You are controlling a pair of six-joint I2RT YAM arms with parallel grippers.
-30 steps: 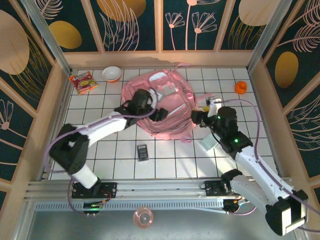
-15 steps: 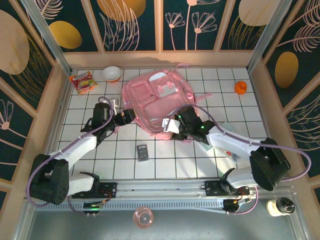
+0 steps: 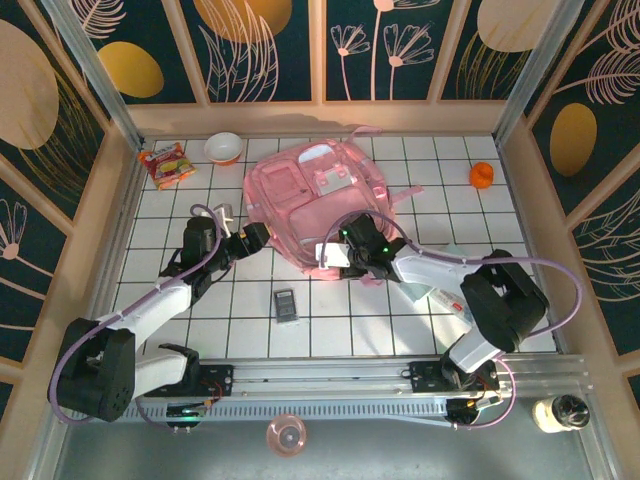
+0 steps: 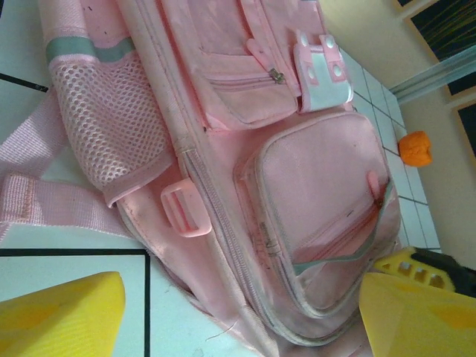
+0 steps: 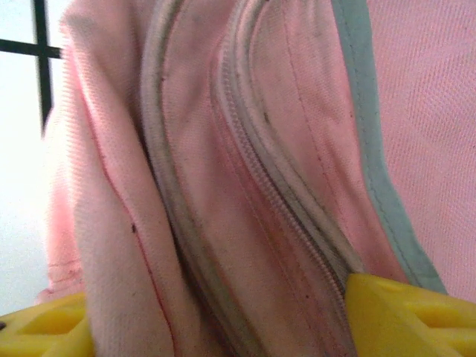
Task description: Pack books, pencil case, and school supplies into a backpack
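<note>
at the table's middle, backpack [image 3: 312, 205]: lies flat on the white tiled table [image 3: 450, 160], front pockets up; the biggest thing there.
backpack, left wrist view [image 4: 312, 186]: mesh side pocket, pink buckle, and a front pocket whose zip gapes a little.
left gripper [image 3: 258, 237]: at the backpack's left edge; in its wrist view [image 4: 242, 290] the yellow fingers [image 4: 59, 316] stand wide apart, clamping nothing.
right gripper [image 3: 332, 255]: at the backpack's near edge; in its wrist view [image 5: 216, 297] pink fabric and a zip seam fill the gap between the fingers [image 5: 409, 316]; pinched or not, cannot tell.
calculator [image 3: 286, 304]: on the tiles near the backpack's near edge, apart from it.
pencil case [image 3: 450, 300]: partly under the right arm.
snack packet [image 3: 166, 164]: far left corner.
bowl [image 3: 223, 147]: beside the packet.
orange thing [image 3: 482, 175]: far right, well apart.
</note>
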